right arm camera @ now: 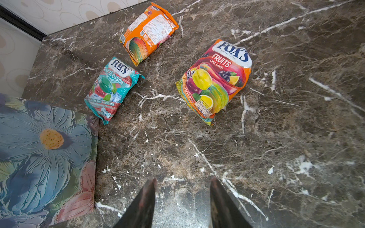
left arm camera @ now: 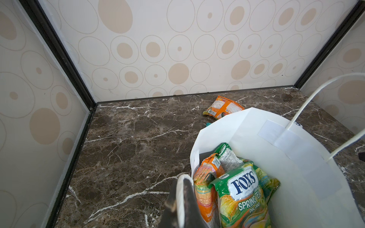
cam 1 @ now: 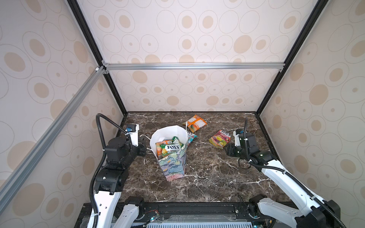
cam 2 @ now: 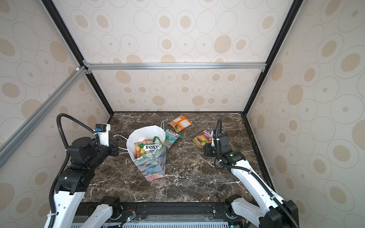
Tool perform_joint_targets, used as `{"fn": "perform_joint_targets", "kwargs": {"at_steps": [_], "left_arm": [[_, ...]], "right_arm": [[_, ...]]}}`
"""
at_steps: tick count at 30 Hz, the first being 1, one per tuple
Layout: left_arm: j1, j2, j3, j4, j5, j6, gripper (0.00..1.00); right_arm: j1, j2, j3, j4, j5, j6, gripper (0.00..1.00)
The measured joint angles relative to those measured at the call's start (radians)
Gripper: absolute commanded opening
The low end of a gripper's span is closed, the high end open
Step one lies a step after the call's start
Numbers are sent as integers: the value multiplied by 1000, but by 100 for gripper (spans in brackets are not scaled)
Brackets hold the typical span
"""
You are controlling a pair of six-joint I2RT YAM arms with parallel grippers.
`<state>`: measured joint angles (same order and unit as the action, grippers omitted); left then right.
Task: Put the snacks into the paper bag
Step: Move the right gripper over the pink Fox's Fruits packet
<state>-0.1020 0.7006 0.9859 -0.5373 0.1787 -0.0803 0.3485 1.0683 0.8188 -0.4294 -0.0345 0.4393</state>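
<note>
Tall pastel floral-print paper bag [cam 1: 173, 165] stands upright mid-way across the brown marble table [right arm camera: 276, 138], mouth up, white inside. Standing on end in it: glossy green packet [left arm camera: 245, 189] reading "FOX'S SPRING TEA OVAL CANDY", logo end up, with an orange packet in the bag [left arm camera: 205, 183] touching it.

Lying flat behind and right of the bag:
- teal packet [right arm camera: 112, 88], "FOX'S … BLOSSOM", just beside the bag
- orange back-face-up packet [right arm camera: 150, 33], barcode showing
- red-yellow packet [right arm camera: 215, 79], "FOX'S FRUITS OVAL CANDY"

Teal and red-yellow logo ends point toward the back wall.

Left gripper [left arm camera: 180, 183]: fingers pressed together on the bag's white cord handle [left arm camera: 178, 197]. Right gripper [right arm camera: 183, 179]: fingers spread, nothing between them, over bare marble.
</note>
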Motion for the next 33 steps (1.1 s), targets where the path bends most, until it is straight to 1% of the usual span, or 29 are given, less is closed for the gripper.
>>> {"fn": "perform_joint_targets", "kwargs": {"at_steps": [2, 10, 18, 23, 33], "left_arm": [[0, 6, 0, 4, 4, 0, 0], [0, 27, 0, 20, 11, 0, 0], [0, 34, 0, 24, 12, 0, 1], [0, 36, 0, 24, 13, 0, 1], [0, 35, 0, 24, 15, 0, 1]], "right_arm": [[-11, 16, -10, 21, -18, 2, 48], [-56, 124, -35, 109, -75, 14, 54], [-122, 223, -42, 192, -117, 47, 56], [-160, 269, -79, 255, -150, 76, 56], [-166, 390, -85, 351, -203, 103, 57]]}}
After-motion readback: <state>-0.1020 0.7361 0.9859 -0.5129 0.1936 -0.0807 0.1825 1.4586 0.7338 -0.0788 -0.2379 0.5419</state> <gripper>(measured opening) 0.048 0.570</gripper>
